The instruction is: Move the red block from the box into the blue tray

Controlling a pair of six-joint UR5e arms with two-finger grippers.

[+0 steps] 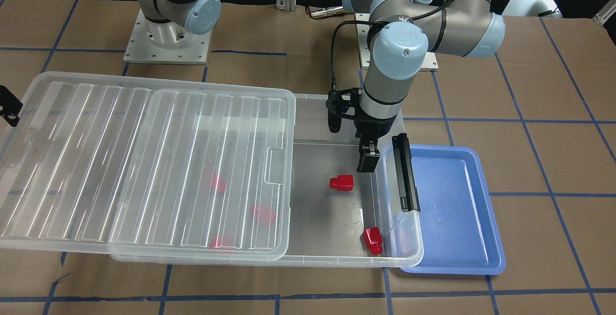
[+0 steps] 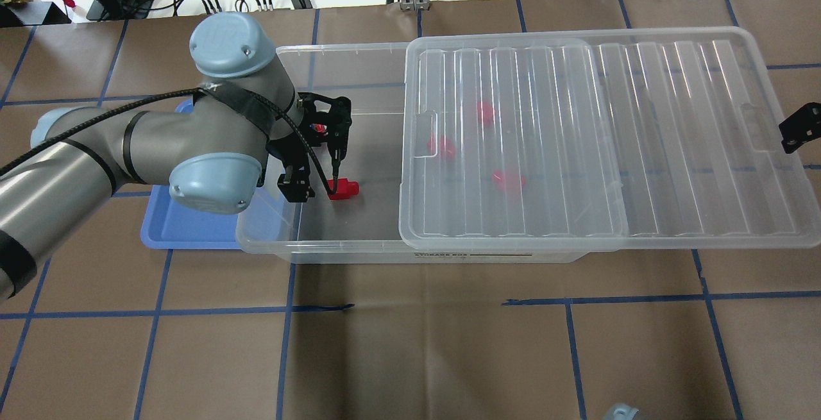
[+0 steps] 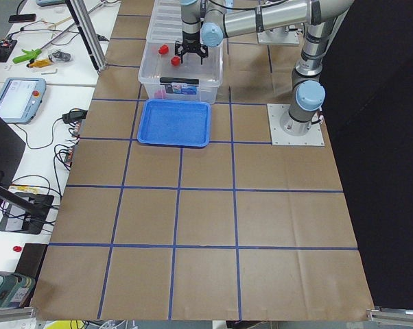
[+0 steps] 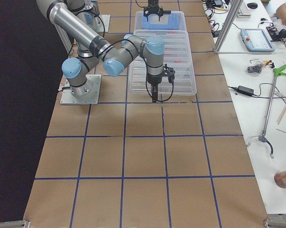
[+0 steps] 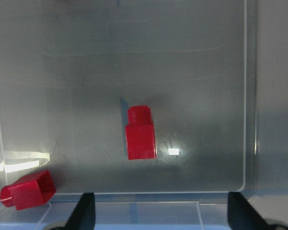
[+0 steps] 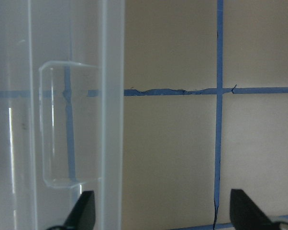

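Tray (image 1: pixel 450 209) bare, so all remains: the left claw (image 5: pixel 162 216) hangs spread (nothing gripped) in the box (image 1: pixel 337 258), a block (image 5: pixel 140 136) just below, slightly aside.

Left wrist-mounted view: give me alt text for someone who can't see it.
A red block lies mid-floor in the clear box, its stub toward the top of the view. A second red block lies in the lower-left corner, and the left gripper has its jaws wide apart at the bottom edge.
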